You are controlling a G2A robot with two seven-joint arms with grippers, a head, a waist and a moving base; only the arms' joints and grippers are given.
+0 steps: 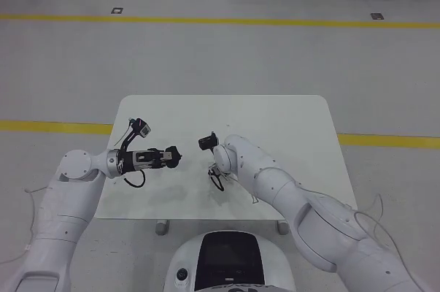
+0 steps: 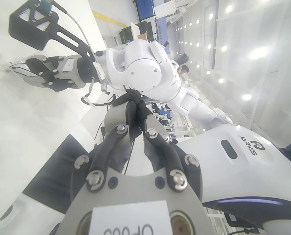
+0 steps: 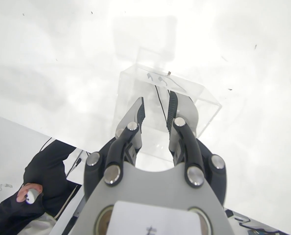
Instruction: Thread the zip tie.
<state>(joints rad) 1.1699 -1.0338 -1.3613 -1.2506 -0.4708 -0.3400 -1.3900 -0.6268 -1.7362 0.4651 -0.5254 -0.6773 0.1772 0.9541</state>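
My left gripper [image 1: 177, 155] [image 2: 135, 113] is shut on the zip tie [image 2: 134, 103], a knotted black bundle at its fingertips. A thin black strand runs back from the bundle between the fingers. It hovers over the white table [image 1: 278, 124] and points at my right gripper [image 1: 203, 141] [image 2: 34, 70]. My right gripper [image 3: 156, 103] is open and points down at a clear plastic block [image 3: 199, 96] [image 2: 13, 70] on the table. A thin black strand [image 3: 160, 103] rises from the block's top between the right fingers, close to one pad.
The two grippers stand a short gap apart near the middle of the table. Black cables loop under both wrists [image 1: 217, 179]. The table's far half and right side are bare. The near table edge lies just behind the right wrist.
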